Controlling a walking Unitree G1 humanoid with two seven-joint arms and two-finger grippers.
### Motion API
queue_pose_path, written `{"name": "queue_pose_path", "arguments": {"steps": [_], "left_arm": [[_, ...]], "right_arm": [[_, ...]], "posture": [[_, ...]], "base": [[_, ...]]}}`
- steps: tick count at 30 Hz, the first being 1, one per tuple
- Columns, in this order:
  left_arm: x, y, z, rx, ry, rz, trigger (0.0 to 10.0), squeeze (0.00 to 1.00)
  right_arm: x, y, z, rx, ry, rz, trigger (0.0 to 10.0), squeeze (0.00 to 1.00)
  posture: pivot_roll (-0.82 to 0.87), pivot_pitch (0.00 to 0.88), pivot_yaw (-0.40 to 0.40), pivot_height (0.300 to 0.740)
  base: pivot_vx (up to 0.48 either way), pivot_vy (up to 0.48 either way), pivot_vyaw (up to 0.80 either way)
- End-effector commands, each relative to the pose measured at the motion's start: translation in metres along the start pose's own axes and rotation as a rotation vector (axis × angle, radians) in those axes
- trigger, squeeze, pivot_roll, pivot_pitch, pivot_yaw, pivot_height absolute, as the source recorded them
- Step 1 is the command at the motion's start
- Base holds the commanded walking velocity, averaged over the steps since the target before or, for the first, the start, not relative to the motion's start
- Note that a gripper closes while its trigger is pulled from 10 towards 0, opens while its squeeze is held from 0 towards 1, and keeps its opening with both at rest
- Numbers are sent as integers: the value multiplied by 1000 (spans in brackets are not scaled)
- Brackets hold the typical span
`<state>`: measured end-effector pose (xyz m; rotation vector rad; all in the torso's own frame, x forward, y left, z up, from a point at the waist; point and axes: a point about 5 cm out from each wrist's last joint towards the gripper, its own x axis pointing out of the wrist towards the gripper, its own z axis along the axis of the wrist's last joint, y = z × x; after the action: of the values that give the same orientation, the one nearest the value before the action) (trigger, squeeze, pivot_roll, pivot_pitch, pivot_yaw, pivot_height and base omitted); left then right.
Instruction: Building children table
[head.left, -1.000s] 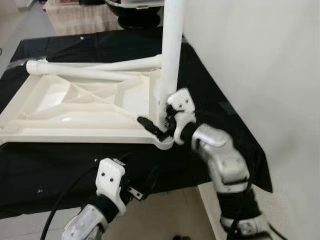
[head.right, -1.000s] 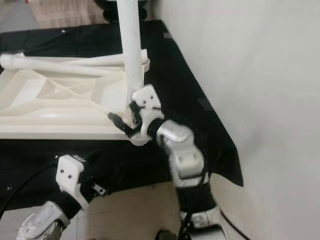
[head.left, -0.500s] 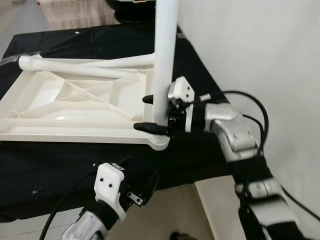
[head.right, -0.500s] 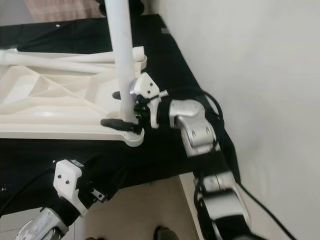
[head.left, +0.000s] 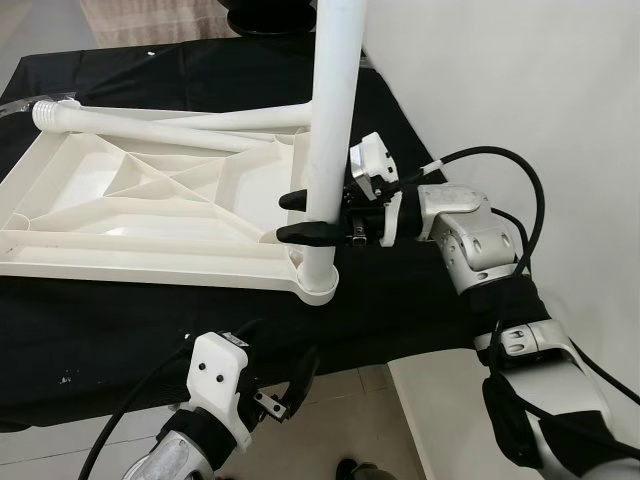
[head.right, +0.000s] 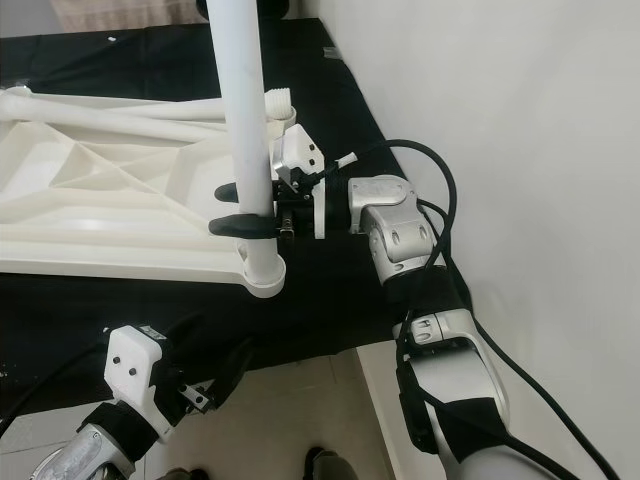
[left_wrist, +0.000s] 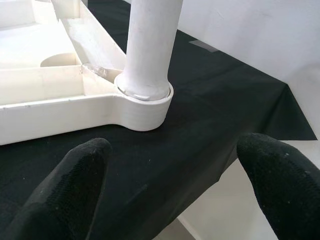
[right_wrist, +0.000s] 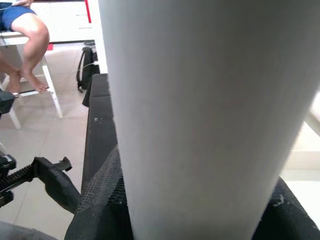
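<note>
One leg (head.left: 330, 120) stands upright in the corner socket (head.left: 318, 285) of the upturned tabletop (head.left: 150, 205) on my worktop (head.left: 420, 290). My right gripper (head.left: 300, 217) clamps it; I should turn squarely, keeping it vertical. My left gripper (left_wrist: 170, 185) waits below, spread wide, empty.

Indoor domestic room. A black cloth (head.left: 420, 290) covers a low surface set against a plain white wall (head.left: 520, 90) on the right; the pale tiled floor (right_wrist: 55, 140) continues to the far side, where a seated person's bare legs (right_wrist: 27, 45) show on a white chair (right_wrist: 50, 95).
</note>
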<state>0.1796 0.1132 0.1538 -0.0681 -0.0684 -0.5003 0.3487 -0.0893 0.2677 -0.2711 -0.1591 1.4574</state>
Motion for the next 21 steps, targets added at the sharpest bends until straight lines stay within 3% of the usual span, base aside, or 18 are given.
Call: {"name": "queue_pose_path", "arguments": {"steps": [1,3,4,5,6,7,8,10,11,12,13,14,17,18,21], "left_arm": [[-2,-3,-1,-3,13,-7,10000,0],[-1,-2,-1,-4,13,-7,10000,0],[-1,-1,-1,-4,13,-7,10000,0],[-1,-1,-1,-4,13,-7,10000,0],[-1,0,-1,-3,14,-8,10000,0],[-1,1,-1,-2,15,-8,10000,0],[-1,2,-1,-2,15,-8,10000,0],[1,4,-1,-2,15,-9,10000,0],[1,4,-1,-2,15,-9,10000,0],[2,6,-2,-1,16,-10,10000,0],[2,6,-2,-1,16,-10,10000,0],[6,8,-4,1,16,-16,10000,0],[10,9,-6,3,15,-21,10000,0],[12,11,-6,11,10,-14,10000,0],[13,12,-6,16,6,-5,10000,0]], "right_arm": [[-5,5,-10,2,9,-77,0,0],[-13,12,-26,59,66,-238,0,0],[-13,16,-38,95,123,-382,0,0],[-13,16,-38,95,123,-382,0,0],[-23,11,-52,97,243,-865,0,0],[-37,11,-59,81,336,-1221,0,0],[-49,15,-63,63,403,-1451,0,0],[-26,37,-60,82,333,-1208,0,0],[-26,37,-60,82,333,-1208,0,0],[-15,43,-56,97,283,-1139,0,0],[-15,43,-56,97,283,-1139,0,0],[0,37,-52,107,217,-1110,0,0],[7,29,-51,108,193,-1094,196,0],[9,26,-49,109,182,-1099,10000,0],[9,25,-48,115,169,-1097,10000,0]], "posture": [[68,239,-66,740],[65,238,-66,740],[57,234,-64,740],[57,234,-64,740],[52,232,-62,740],[45,232,-61,740],[45,232,-61,740],[56,228,-47,740],[56,228,-47,740],[33,212,-33,740],[33,212,-33,740],[49,186,-36,740],[53,165,-40,740],[57,151,-47,740],[57,151,-47,740]], "base": [[0,0,0],[0,0,0],[0,0,0],[0,0,0],[0,0,0],[0,0,0],[0,0,0],[0,0,0],[0,0,0],[0,0,0],[0,0,0],[0,0,0],[0,0,0],[0,0,0],[0,0,0]]}}
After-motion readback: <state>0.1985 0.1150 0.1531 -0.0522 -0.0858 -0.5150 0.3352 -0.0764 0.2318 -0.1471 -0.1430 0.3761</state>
